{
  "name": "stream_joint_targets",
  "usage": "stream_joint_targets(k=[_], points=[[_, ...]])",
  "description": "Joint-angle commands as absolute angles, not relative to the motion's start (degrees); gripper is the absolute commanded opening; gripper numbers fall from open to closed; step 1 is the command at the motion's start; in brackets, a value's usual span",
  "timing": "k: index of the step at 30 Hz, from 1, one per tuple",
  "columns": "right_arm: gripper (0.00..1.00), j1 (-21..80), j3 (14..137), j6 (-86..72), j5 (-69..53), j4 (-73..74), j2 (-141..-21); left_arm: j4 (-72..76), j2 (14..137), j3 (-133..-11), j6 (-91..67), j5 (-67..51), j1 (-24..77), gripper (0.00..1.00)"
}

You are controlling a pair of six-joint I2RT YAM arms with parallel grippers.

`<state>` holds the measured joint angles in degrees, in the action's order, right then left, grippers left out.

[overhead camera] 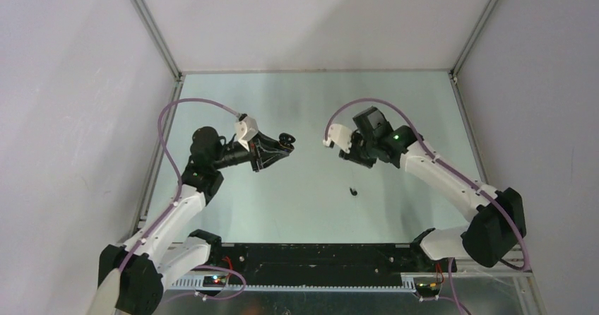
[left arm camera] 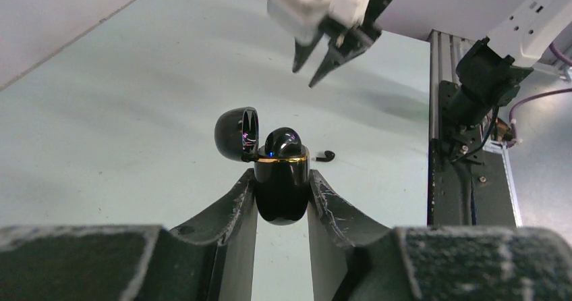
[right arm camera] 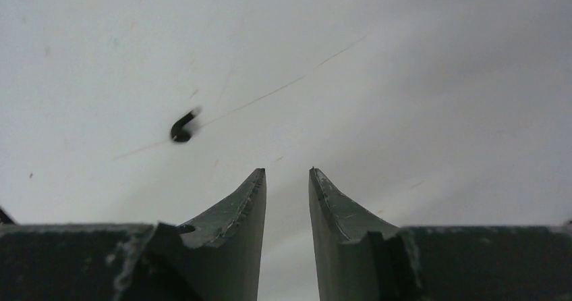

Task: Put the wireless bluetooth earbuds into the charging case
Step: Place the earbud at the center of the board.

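My left pincer (left arm camera: 282, 174) pinched the open black case (left arm camera: 280, 196) aloft. My right pincer (right arm camera: 287, 173) hung slightly spread, empty. One black earbud (overhead camera: 352, 190) lay on the worktop (overhead camera: 282, 212), not yet seated. Another sat inside the case.

**A pale green table between grey walls**

We see a pale green table (overhead camera: 282, 209) with a matte top and one long thin scratch (right arm camera: 283, 88). Plain grey panels close it in: the left wall (overhead camera: 63, 117), the back wall (overhead camera: 311, 18) and the right wall (overhead camera: 551, 82). Two aluminium posts (overhead camera: 152, 29) rise from the far corners. The light is soft and even, and the shadows are faint.
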<state>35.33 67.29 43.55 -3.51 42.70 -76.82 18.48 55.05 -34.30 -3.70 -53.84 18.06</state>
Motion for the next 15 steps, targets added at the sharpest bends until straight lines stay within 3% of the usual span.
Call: stream_joint_targets(k=[1, 5, 12, 15], points=[[0.35, 34.80, 62.64, 42.56, -6.23, 45.99, -79.09, 19.64, 53.22, -33.96, -1.68, -55.58, 17.76, 0.00], [0.36, 32.93, 59.44, 39.87, -7.40, 43.30, -82.05, 23.40, 52.46, -31.63, -2.95, -55.82, 17.87, 0.00], [0.55, 34.05, 54.17, 44.97, -13.59, 40.99, -82.83, 28.38, 52.48, -30.04, -6.00, -55.85, 18.13, 0.00], [0.58, 34.86, 51.73, 47.44, -15.82, 38.80, -82.92, 29.27, 52.34, -29.77, -6.75, -55.56, 18.11, 0.00]])
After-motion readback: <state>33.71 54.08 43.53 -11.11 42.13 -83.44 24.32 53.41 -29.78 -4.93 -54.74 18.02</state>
